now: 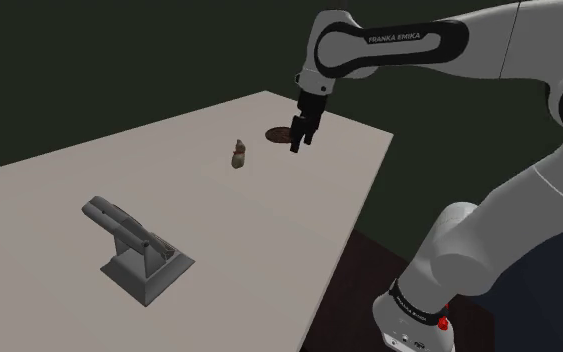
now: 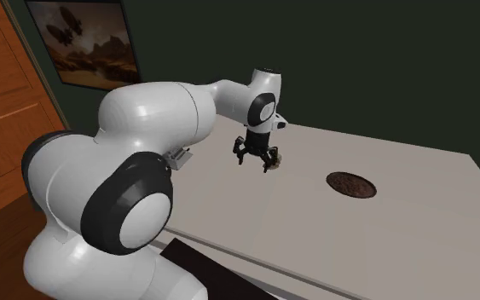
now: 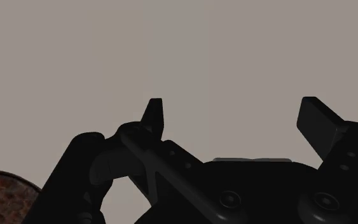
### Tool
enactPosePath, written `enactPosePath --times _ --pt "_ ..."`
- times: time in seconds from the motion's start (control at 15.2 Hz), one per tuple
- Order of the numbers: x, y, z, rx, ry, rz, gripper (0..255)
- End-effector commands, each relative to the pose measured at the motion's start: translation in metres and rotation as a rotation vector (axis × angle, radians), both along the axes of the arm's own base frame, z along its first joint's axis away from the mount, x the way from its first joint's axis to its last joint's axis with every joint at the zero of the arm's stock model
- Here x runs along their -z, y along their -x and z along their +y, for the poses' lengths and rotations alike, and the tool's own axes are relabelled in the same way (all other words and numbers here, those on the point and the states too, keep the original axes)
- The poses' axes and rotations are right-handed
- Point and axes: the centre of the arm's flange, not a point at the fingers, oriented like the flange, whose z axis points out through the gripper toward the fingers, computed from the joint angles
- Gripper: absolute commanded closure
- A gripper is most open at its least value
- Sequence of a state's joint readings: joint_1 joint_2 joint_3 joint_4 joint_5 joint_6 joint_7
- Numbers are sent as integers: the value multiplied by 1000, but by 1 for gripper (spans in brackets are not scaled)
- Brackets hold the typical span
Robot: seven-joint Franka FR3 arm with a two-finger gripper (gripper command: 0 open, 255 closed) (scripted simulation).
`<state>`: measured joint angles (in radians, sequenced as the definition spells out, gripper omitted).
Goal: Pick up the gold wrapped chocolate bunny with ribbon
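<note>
Above pincer, "FRANKA EMIKA" lettering

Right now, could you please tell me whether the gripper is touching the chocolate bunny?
Apart: the shoulder view shows bare table between the gripper and the chocolate bunny.

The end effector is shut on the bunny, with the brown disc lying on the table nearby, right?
Not quite. In the wrist view the end effector is open and empty; the bunny stands on the table apart from it. The brown disc does lie nearby.
</note>
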<state>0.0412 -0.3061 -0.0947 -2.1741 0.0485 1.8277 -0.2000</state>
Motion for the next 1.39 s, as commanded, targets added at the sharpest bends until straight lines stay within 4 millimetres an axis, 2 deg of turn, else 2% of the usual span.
enactPosePath --times 0.0,1.06,1.32 --pt "9 -26 -3 5 -17 -5 0" --pt "69 -224 -18 38 -151 -36 0" --pt "85 -224 -18 38 -152 -36 0"
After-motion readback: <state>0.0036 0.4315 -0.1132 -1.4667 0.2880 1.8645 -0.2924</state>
